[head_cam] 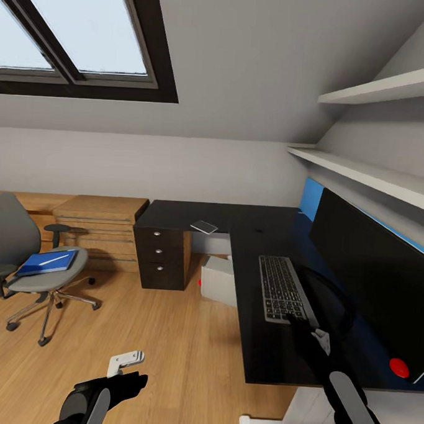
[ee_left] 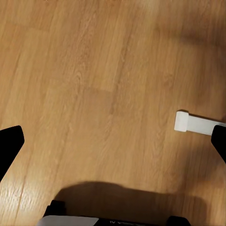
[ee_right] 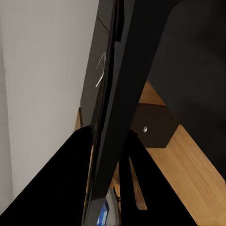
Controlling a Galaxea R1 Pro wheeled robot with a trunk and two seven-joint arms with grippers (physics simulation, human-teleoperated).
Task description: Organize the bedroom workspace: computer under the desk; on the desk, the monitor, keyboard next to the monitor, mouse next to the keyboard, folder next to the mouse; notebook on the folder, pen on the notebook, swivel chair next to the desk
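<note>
Right gripper (head_cam: 291,317) sat at near end of keyboard (head_cam: 283,286), gripping its edge. Keyboard was held up off desk (head_cam: 254,354), monitor (head_cam: 375,270) just beside it, on side away from room. Computer (head_cam: 219,279) stood on floor under desk, beyond right gripper. Left gripper (head_cam: 129,366) hung over bare wood floor (ee_left: 94,94), fingers spread wide, holding nothing. Swivel chair (head_cam: 29,261) well apart from left gripper, across floor; blue folder (head_cam: 48,262) lay on its seat.

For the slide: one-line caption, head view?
Keyboard in the right gripper, monitor on the desk; folder waits on the swivel chair.
</note>
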